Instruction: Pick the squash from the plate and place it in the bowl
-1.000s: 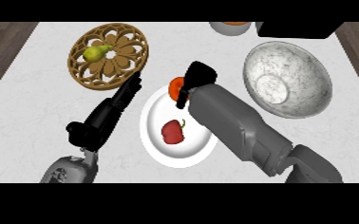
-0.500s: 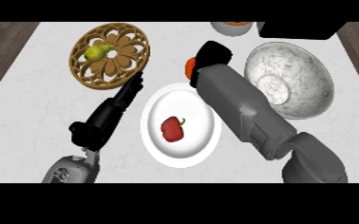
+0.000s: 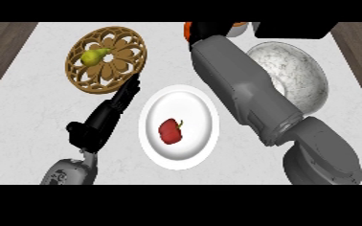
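At the top middle of the head view my right hand (image 3: 209, 30) is curled round the orange squash (image 3: 188, 28), of which only a sliver shows at the hand's left side. The hand is beyond the white plate (image 3: 200, 106) and left of the grey speckled bowl (image 3: 300, 76). My right forearm crosses the bowl's left rim and hides it. A red pepper (image 3: 170, 130) lies in the middle of the plate. Left of the plate my left hand (image 3: 106, 117) rests open, fingers straight and pointing up the counter.
A round wooden openwork trivet (image 3: 117, 72) lies at the upper left with a yellow-green pear (image 3: 95, 56) on it. A small dish with something orange (image 3: 240, 25) and a dark box (image 3: 293, 29) stand along the far edge.
My right hand has risen from the plate's far rim with the squash and moved away toward the counter's far edge. The left hand has stayed still.
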Robot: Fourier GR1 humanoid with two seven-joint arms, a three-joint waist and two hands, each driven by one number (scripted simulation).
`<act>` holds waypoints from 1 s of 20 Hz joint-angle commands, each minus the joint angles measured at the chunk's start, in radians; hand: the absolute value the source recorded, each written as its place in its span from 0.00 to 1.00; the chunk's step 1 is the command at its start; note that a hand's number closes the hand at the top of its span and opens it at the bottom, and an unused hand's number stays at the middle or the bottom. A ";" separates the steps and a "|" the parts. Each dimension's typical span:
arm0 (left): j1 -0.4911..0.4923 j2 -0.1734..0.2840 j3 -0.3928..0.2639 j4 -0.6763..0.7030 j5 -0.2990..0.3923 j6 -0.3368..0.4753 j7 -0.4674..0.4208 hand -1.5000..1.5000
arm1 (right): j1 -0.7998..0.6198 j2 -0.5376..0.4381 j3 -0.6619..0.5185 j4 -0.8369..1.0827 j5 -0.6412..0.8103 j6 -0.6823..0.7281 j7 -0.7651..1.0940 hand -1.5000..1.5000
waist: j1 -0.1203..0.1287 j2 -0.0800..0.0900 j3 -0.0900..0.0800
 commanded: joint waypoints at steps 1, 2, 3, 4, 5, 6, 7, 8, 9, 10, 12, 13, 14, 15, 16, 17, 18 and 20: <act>-0.001 0.002 0.013 0.000 0.001 0.007 0.012 0.50 | -0.068 -0.016 -0.018 0.030 0.022 -0.210 0.146 1.00 | -0.019 -0.004 0.001; 0.022 -0.005 -0.016 0.006 -0.019 0.000 -0.026 0.50 | -0.070 0.011 -0.017 0.057 0.031 -0.236 0.171 1.00 | -0.011 0.000 0.000; 0.035 0.005 0.008 0.002 -0.011 0.007 -0.024 0.50 | -0.073 -0.011 -0.028 0.055 0.025 -0.233 0.160 1.00 | -0.021 -0.005 0.001; 0.026 -0.025 -0.007 0.036 -0.021 0.021 -0.032 0.50 | -0.066 -0.007 -0.033 0.068 0.026 -0.262 0.157 1.00 | -0.027 -0.002 0.001; -0.018 0.017 0.052 0.014 0.010 0.006 0.007 0.50 | -0.050 -0.048 -0.042 0.069 0.017 -0.223 0.132 1.00 | -0.042 -0.008 0.001; 0.026 -0.022 -0.015 -0.023 -0.036 0.037 0.006 0.50 | -0.077 -0.024 -0.038 0.097 0.029 -0.215 0.165 1.00 | -0.023 -0.006 0.001; 0.021 -0.001 0.018 0.011 -0.004 0.006 -0.005 0.50 | -0.062 -0.024 -0.032 0.113 0.040 -0.199 0.168 1.00 | -0.030 -0.004 0.000; 0.046 0.003 0.003 -0.064 -0.014 0.013 0.001 0.50 | -0.049 -0.049 -0.031 0.134 0.045 -0.163 0.143 1.00 | -0.020 -0.005 0.001; 0.040 -0.008 0.017 0.013 -0.018 0.016 -0.040 0.50 | -0.026 -0.054 -0.034 0.133 0.046 -0.173 0.131 1.00 | -0.033 -0.003 0.000; 0.021 0.006 0.034 -0.022 -0.003 0.015 0.014 0.50 | -0.024 -0.056 -0.020 0.149 0.061 -0.153 0.142 1.00 | -0.037 -0.007 0.001; 0.040 -0.007 0.005 -0.040 -0.007 0.003 0.005 0.50 | 0.031 -0.086 0.005 0.166 0.096 -0.186 0.131 1.00 | -0.031 -0.003 0.001; 0.041 0.023 0.029 -0.024 -0.020 0.001 -0.020 0.50 | 0.030 -0.112 0.014 0.167 0.105 -0.150 0.130 1.00 | -0.044 -0.008 0.000; 0.054 -0.013 0.000 -0.061 -0.017 0.020 0.013 0.50 | 0.045 -0.122 0.038 0.167 0.134 -0.170 0.150 1.00 | -0.036 -0.007 0.001; 0.034 -0.013 0.012 -0.027 -0.031 0.027 -0.010 0.50 | 0.073 -0.139 0.035 0.168 0.135 -0.210 0.121 1.00 | -0.046 -0.007 0.001; 0.024 0.008 0.041 -0.015 -0.005 0.004 0.001 0.50 | 0.073 -0.174 0.037 0.168 0.142 -0.208 0.097 1.00 | -0.046 -0.006 0.000; 0.032 -0.014 0.010 -0.046 -0.016 0.017 0.035 0.50 | 0.084 -0.140 0.046 0.168 0.160 -0.194 0.138 1.00 | -0.039 -0.006 0.001; 0.063 0.010 0.015 -0.069 -0.016 -0.001 0.011 0.50 | 0.105 -0.134 0.042 0.168 0.162 -0.218 0.147 1.00 | -0.032 -0.005 0.001; 0.012 0.037 0.086 -0.011 0.030 -0.029 0.016 0.50 | 0.113 -0.204 -0.008 0.164 0.119 -0.148 0.034 1.00 | -0.048 -0.007 0.000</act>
